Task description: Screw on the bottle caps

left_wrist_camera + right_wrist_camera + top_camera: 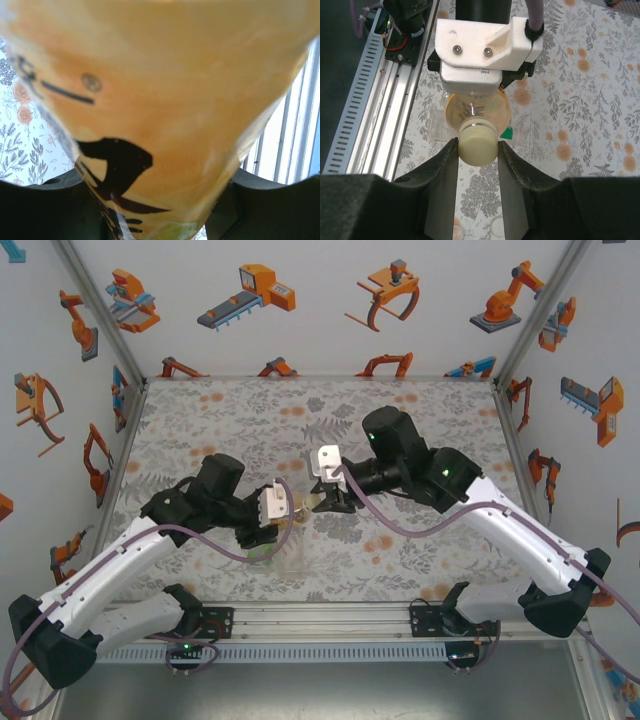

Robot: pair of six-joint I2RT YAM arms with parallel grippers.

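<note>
Left gripper (160, 215) clamped tight on amber bottle (165, 75), lying sideways over mid-table (420, 410), neck toward right arm; right gripper (477, 150) pinched shut on yellowish cap (477, 146) at that bottle's neck.

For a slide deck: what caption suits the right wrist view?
Right gripper, jaws shut on the yellowish cap at the neck of the amber bottle, above the floral table.
</note>
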